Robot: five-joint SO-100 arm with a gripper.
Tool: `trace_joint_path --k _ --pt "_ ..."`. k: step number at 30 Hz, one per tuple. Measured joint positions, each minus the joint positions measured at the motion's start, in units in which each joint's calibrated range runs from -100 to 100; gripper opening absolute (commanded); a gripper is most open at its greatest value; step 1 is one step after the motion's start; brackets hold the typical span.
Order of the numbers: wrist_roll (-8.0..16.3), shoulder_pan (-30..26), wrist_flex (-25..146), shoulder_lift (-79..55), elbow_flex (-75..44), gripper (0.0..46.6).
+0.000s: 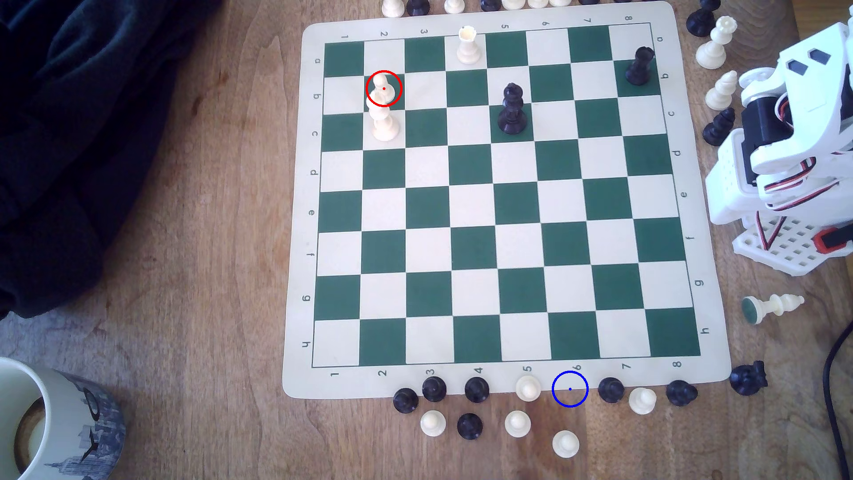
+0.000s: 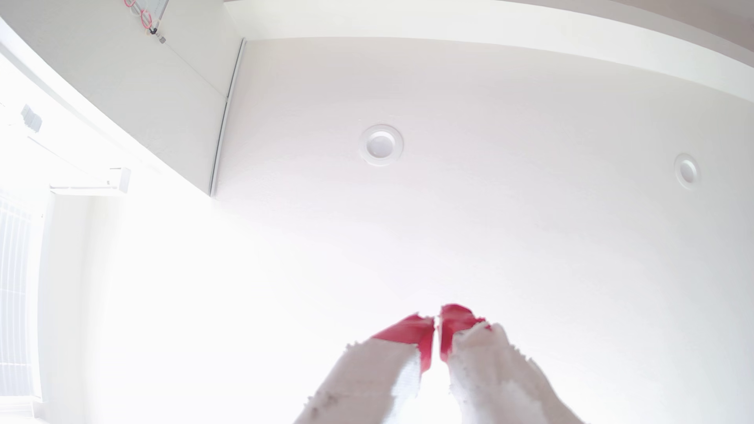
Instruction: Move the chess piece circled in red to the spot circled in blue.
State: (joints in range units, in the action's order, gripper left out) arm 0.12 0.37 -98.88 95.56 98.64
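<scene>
Looking at the exterior view first, I see the pawn [image 1: 383,88] inside the red ring, standing on the board [image 1: 503,203] near the far corner at the view's left, right behind a taller cream piece [image 1: 384,121]. The blue spot [image 1: 570,389] sits on the mat's near rim, between a cream pawn [image 1: 527,387] and a black pawn [image 1: 611,389], with nothing on it. My arm [image 1: 794,152] is folded up off the board at the view's right, well apart from both. In the wrist view, the fingers [image 2: 437,326] point up at the ceiling [image 2: 489,204], their red tips almost together with only a thin slit between them, gripping nothing.
</scene>
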Motion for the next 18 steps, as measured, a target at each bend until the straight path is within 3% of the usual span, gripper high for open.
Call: trace_joint_path --k 12,18 --pt "-0.2 4.6 14.2 0.0 0.0 0.2" --pt "0.0 8.8 48.8 0.0 -5.8 0.2"
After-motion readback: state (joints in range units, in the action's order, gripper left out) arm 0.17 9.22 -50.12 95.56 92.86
